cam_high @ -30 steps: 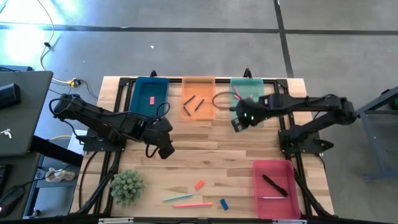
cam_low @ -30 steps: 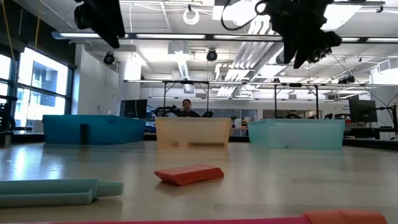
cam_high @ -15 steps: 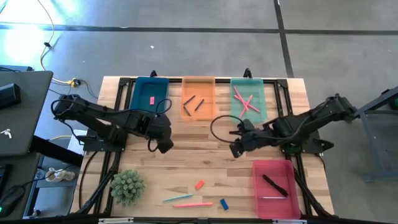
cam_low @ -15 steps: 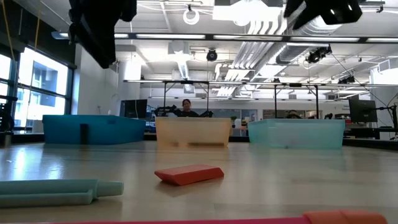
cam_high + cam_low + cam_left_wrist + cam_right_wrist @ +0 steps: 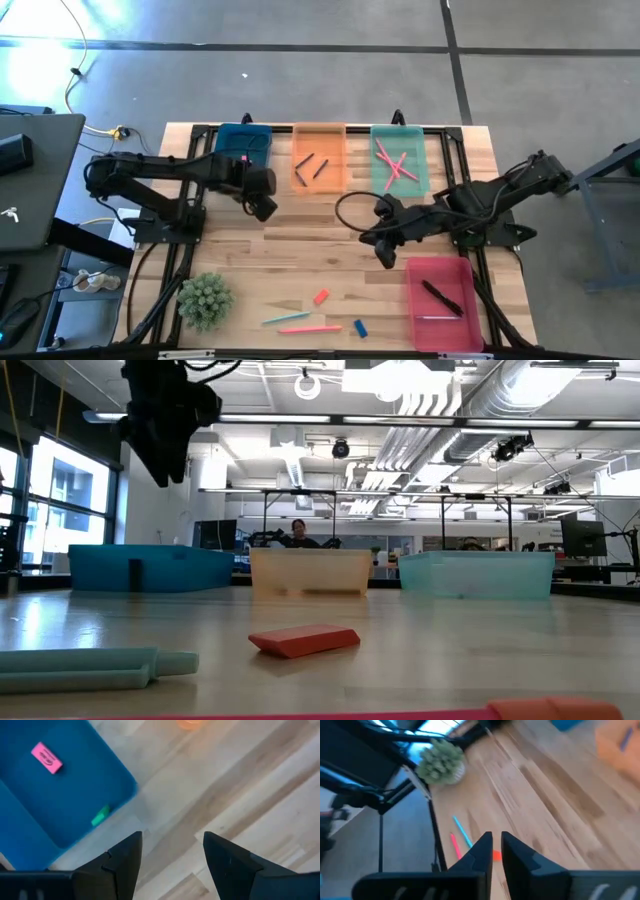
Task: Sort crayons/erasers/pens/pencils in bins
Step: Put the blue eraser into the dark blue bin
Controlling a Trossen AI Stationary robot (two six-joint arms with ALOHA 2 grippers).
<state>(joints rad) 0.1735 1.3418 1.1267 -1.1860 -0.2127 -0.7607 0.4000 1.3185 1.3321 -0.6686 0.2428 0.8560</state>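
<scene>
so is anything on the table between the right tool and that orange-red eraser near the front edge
Nothing visible is. The right tool hangs over bare wood beside the red-pink bin, and the orange-red eraser lies in the open. The plant sits well off to the side, and the pencils lie past the eraser.

Four bins are sitting on the table: a blue bin (image 5: pixel 243 150), an orange bin (image 5: pixel 320 158), a green bin (image 5: pixel 399 160) and a red bin (image 5: pixel 440 302). Four erasers are showing: a pink eraser (image 5: pixel 46 758) and a green eraser (image 5: pixel 100 815) are lying in the blue bin, while an orange-red eraser (image 5: pixel 321 296) and a blue eraser (image 5: pixel 360 327) are lying loose on the wood. Three crayons (image 5: pixel 311 165) are resting in the orange bin. Three pink pencils (image 5: pixel 393 162) are crossing in the green bin, and two pencils are lying loose, a pink pencil (image 5: pixel 310 328) and a light blue pencil (image 5: pixel 286 318). Two pens (image 5: pixel 440 297) are lying in the red bin. One small plant (image 5: pixel 204 299) is standing near the table's edge.
</scene>
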